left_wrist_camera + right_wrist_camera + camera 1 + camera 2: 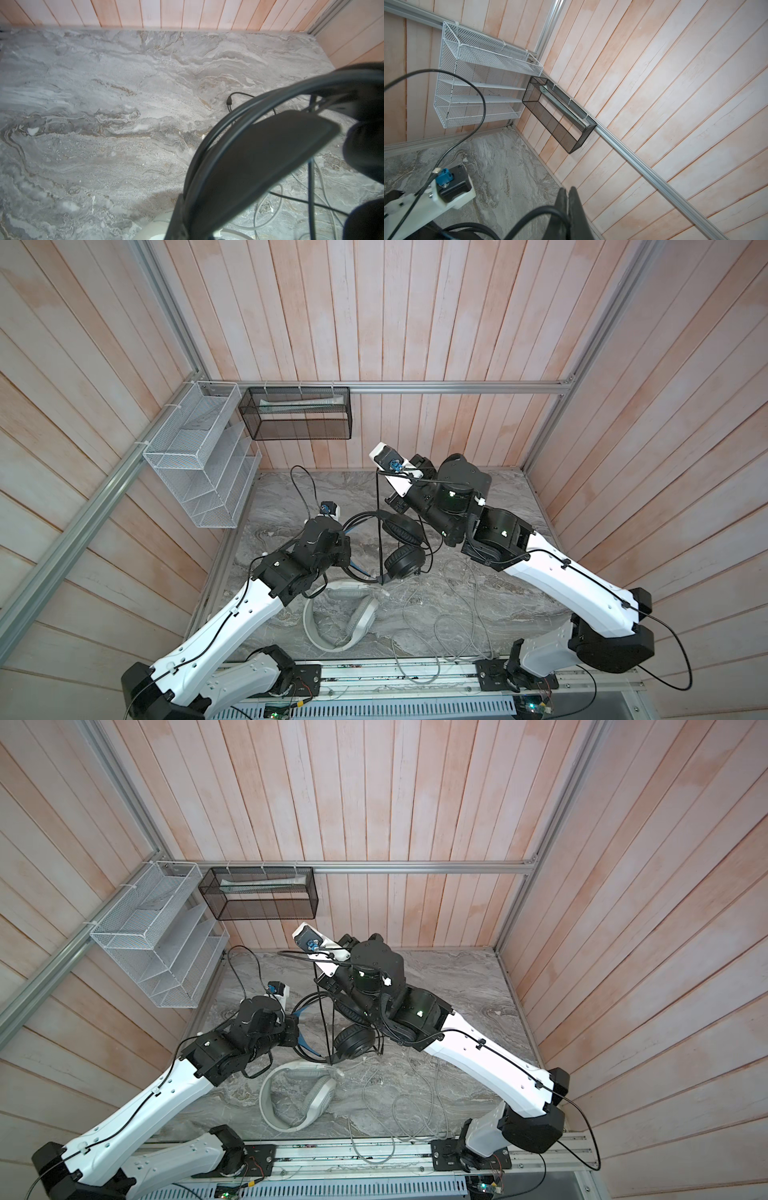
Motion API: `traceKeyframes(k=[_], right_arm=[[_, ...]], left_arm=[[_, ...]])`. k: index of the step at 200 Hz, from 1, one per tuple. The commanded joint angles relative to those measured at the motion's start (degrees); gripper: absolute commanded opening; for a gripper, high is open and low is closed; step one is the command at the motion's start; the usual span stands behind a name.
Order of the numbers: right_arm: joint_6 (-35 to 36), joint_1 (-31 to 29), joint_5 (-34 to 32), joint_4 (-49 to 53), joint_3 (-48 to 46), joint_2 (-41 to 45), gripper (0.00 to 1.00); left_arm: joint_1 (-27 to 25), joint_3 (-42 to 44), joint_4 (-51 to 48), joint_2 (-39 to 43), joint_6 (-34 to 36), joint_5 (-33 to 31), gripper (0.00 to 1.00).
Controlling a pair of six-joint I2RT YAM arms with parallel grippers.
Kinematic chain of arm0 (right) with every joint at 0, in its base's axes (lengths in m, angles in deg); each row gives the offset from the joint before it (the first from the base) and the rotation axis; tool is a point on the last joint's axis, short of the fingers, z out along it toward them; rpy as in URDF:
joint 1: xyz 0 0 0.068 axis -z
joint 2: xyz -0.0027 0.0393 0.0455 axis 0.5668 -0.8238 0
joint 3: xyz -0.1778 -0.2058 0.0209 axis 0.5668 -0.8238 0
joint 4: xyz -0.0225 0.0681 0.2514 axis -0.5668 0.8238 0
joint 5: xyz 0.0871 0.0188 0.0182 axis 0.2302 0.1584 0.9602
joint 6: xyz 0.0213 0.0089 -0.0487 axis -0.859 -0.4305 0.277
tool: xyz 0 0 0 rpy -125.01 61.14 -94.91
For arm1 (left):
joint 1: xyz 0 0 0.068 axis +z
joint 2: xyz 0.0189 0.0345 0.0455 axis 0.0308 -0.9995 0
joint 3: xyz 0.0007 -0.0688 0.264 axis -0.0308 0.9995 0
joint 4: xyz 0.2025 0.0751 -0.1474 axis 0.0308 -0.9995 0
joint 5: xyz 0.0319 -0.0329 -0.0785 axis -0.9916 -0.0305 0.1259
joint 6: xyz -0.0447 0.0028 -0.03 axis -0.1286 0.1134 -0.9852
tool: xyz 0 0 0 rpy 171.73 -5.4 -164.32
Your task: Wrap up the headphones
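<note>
Left pincer [344, 545] clamps curved black headphones [403, 562]; right pincer [569, 207] pinches their thin cable [544, 209].

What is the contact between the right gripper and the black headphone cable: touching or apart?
Touching. The right wrist view shows the right gripper with its jaws shut on the black cable, which runs in between them.
</note>
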Motion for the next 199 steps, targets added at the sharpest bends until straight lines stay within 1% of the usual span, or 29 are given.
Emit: traceKeyframes(k=[1, 19, 38, 60, 76, 95, 113, 124, 132, 142, 153, 174, 199], right_arm=[[1.56, -1.14, -2.37, -4.07, -0.16, 1.88, 0.00], [2.74, -2.26, -3.51, -4.56, -0.82, 1.97, 0.00], [4.12, -3.65, -3.17, -5.05, -1.90, 2.30, 0.00], [5.18, -5.20, -1.72, -5.59, -3.35, 2.99, 0.00], [5.93, -6.07, -0.96, -6.03, -4.28, 3.45, 0.00], [6.48, -6.52, -0.82, -6.08, -4.54, 3.35, 0.00], [7.52, -6.50, -2.13, -6.23, -4.27, 2.65, 0.00], [8.73, -6.44, -3.41, -6.46, -3.88, 2.00, 0.00], [9.24, -6.40, -4.24, -5.86, -2.87, 1.27, 0.00], [9.41, -6.50, -4.83, -4.22, -1.20, 0.34, 0.00], [9.41, -6.46, -4.71, -3.10, 0.12, -0.25, 0.00], [7.86, -6.92, -2.14, -0.84, 1.78, -0.18, 0.00], [7.39, -8.71, 0.02, 0.25, 1.35, 0.99, 0.00]], left_arm=[[2.35, -2.36, -0.39, -1.04, -3.59, 6.57, 0.00], [5.64, -2.18, -0.47, -1.20, -5.66, 9.96, 0.00], [10.06, -1.82, -0.33, -1.17, -7.31, 13.89, 0.00], [12.80, -2.11, -1.13, -2.01, -9.10, 14.09, 0.00], [15.60, -1.99, -1.38, -3.06, -10.77, 16.34, 0.00], [17.50, -1.47, -0.24, -3.79, -11.76, 18.81, 0.00], [17.27, -1.52, 0.68, -4.39, -9.59, 19.26, 0.00], [16.28, -1.47, 0.74, -4.46, -7.62, 17.32, 0.00], [14.58, -1.67, -0.16, -4.51, -6.40, 13.47, 0.00], [13.04, -1.72, -1.70, -4.68, -5.92, 7.22, 0.00], [13.19, -0.92, -2.57, -4.77, -5.85, 4.20, 0.00], [14.64, 1.14, -2.44, -4.47, -5.68, 0.88, 0.00], [18.24, 2.63, -1.25, -3.80, -4.29, 0.13, 0.00]])
